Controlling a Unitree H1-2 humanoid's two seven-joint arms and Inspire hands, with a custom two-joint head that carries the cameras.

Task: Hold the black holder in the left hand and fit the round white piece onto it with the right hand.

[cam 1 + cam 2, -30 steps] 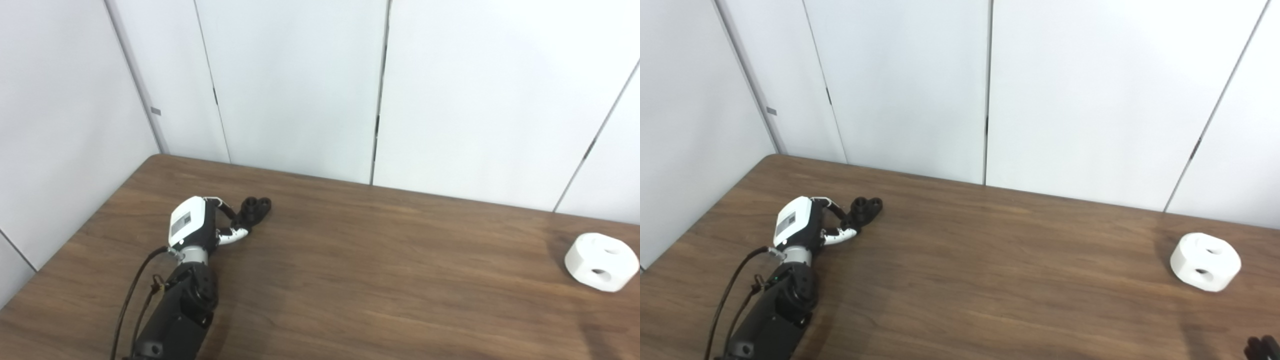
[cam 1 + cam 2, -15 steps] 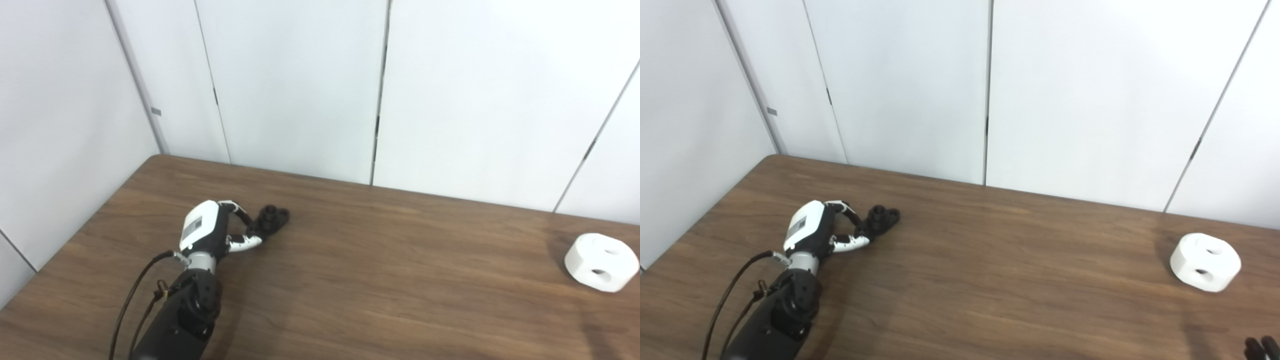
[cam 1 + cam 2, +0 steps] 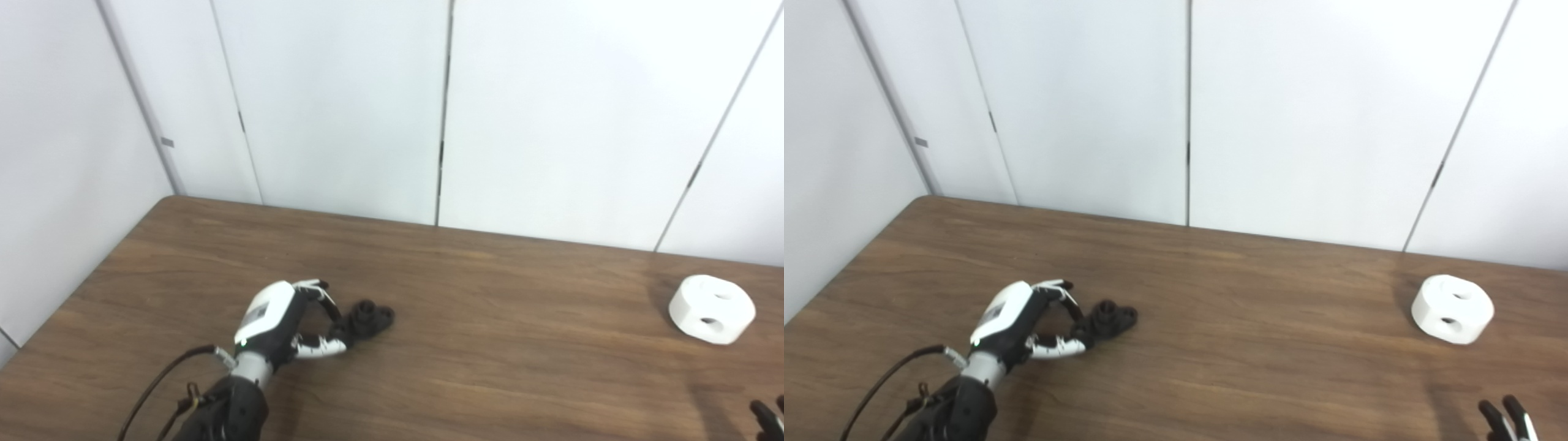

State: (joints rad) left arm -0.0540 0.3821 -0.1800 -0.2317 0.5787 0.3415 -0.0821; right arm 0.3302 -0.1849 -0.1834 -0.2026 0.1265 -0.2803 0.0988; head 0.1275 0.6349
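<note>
Now the left hand [image 3: 278,324], gripping the black holder [image 3: 369,318], has moved rightward.

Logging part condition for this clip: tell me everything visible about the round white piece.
The round white piece is a squat, puck-like cylinder, matte white, probably plastic. Its top face shows a dark hole, and another hole opens in the side wall facing the camera. It sits slightly tilted on the brown wooden table, near the far right edge, casting a faint shadow to its left. Nothing touches it: the right hand shows only fingertips at the bottom edge, well short of it, and the left hand is far across the table.
</note>
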